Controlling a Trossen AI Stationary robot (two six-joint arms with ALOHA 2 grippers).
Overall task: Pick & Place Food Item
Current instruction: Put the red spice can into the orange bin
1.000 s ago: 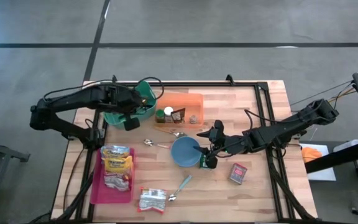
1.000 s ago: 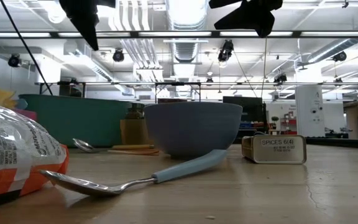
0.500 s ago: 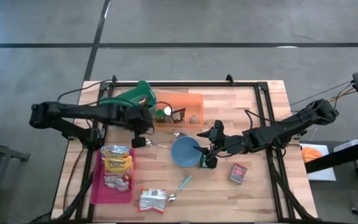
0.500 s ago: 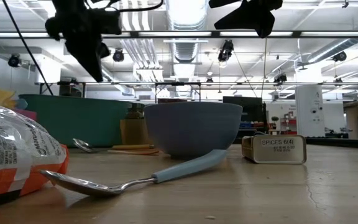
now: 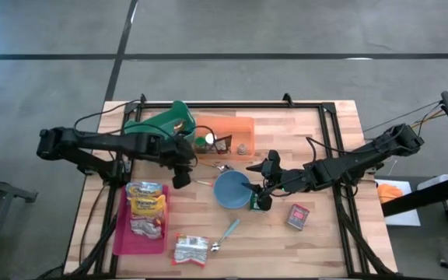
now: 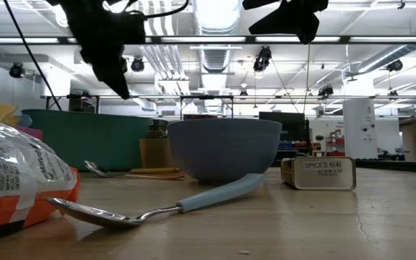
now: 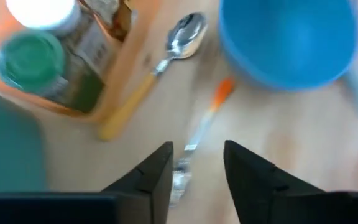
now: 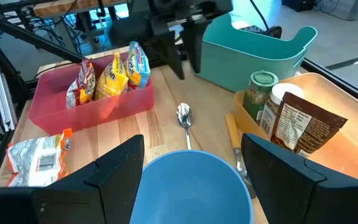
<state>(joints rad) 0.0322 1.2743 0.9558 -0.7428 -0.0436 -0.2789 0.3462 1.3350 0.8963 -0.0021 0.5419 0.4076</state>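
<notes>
- Snack packets (image 5: 146, 204) lie in the pink tray (image 5: 120, 233) at the desk's (image 5: 317, 241) left front; another packet (image 5: 190, 250) sits on the desk just beside it.
- Left gripper (image 5: 180, 179) hovers over a small spoon (image 7: 199, 134), between green bin (image 5: 155, 124) and blue bowl (image 5: 232, 190); jaws parted, empty.
- Right gripper (image 5: 258, 193) well above the bowl's rim, jaws spread, nothing held.
- Spice tin (image 5: 299, 217) near the right arm.
</notes>
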